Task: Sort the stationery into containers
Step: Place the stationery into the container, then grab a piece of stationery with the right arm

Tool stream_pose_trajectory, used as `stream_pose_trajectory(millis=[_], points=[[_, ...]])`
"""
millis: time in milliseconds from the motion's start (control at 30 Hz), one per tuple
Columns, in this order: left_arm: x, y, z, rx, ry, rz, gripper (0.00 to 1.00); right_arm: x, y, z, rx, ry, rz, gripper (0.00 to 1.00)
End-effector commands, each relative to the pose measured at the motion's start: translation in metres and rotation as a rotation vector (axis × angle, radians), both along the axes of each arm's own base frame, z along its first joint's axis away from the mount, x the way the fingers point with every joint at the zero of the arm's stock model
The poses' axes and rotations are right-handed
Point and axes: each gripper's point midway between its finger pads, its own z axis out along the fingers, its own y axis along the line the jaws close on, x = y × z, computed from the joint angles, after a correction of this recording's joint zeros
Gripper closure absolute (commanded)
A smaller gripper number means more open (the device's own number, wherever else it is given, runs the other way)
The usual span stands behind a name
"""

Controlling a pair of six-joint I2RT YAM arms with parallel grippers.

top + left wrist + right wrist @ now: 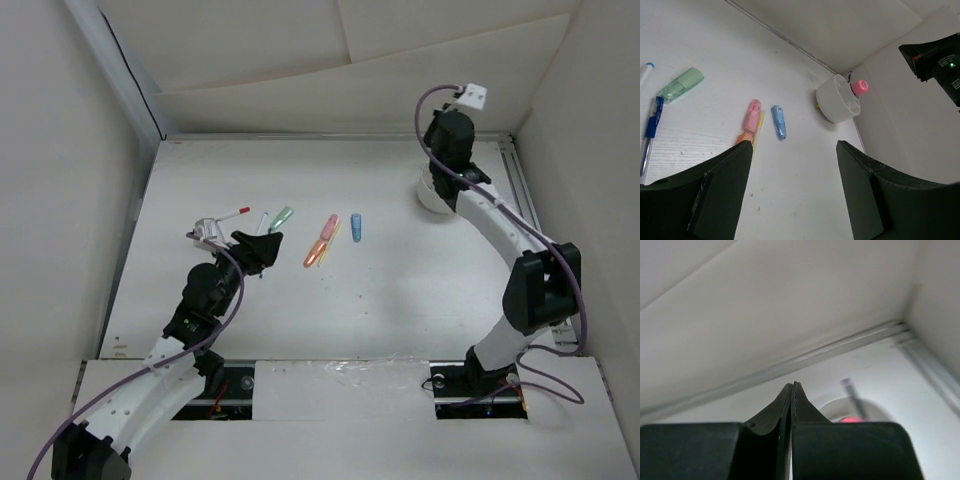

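Note:
The white cup (430, 193) stands at the back right, partly under my right arm. In the left wrist view the cup (836, 100) holds a stubby pink-capped item (859, 87) and a thin dark pen. My right gripper (447, 165) hangs over the cup, and its jaws (793, 386) are pressed together with nothing between them. On the table lie a blue marker (356, 228), orange and pink markers (321, 241), a green marker (282, 217), a thin pen (263, 222) and a white pen with a red tip (232, 214). My left gripper (258, 250) is open and empty just near the green marker.
White walls enclose the table on three sides, with a metal rail along the back and right edges (515, 175). The right arm's black wrist (940, 60) shows above the cup in the left wrist view. Bare table lies between my left fingers (720, 195).

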Motion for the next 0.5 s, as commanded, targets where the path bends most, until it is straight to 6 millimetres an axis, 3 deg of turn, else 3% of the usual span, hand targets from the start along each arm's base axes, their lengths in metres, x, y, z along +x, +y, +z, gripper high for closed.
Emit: stream_pose_trajectory(millis=[0,67,100,133,167,200,300,333,433,467], points=[[0.005,0.011,0.011,-0.014,-0.015,0.066,0.36,-0.007,0.110,-0.037,0.016,0.134,0.372,1.00],[0.006,0.015,0.003,0.002,0.013,0.089,0.36,-0.012,0.156,-0.060,0.005,0.207,0.492,1.00],[0.009,0.020,0.008,-0.004,0.004,0.118,0.36,-0.024,0.198,-0.067,0.001,0.234,0.603,1.00],[0.009,0.022,0.003,0.007,0.021,0.134,0.36,-0.028,0.218,-0.067,-0.002,0.242,0.648,1.00],[0.010,0.026,0.002,0.015,0.034,0.152,0.37,-0.033,0.238,-0.088,-0.003,0.296,0.684,1.00],[0.012,0.032,-0.001,0.021,0.042,0.189,0.37,-0.046,0.269,-0.094,0.002,0.309,0.759,1.00],[0.014,0.046,-0.006,0.013,0.082,0.273,0.39,-0.062,0.310,-0.119,0.020,0.380,0.845,1.00],[0.015,0.050,-0.001,0.014,0.081,0.295,0.39,-0.075,0.331,-0.124,0.029,0.394,0.899,1.00],[0.011,0.066,0.008,-0.002,0.090,0.371,0.40,-0.094,0.366,-0.145,0.035,0.440,0.957,1.00],[0.006,0.069,0.020,-0.035,0.061,0.370,0.40,-0.098,0.376,-0.148,0.046,0.448,0.976,1.00]])
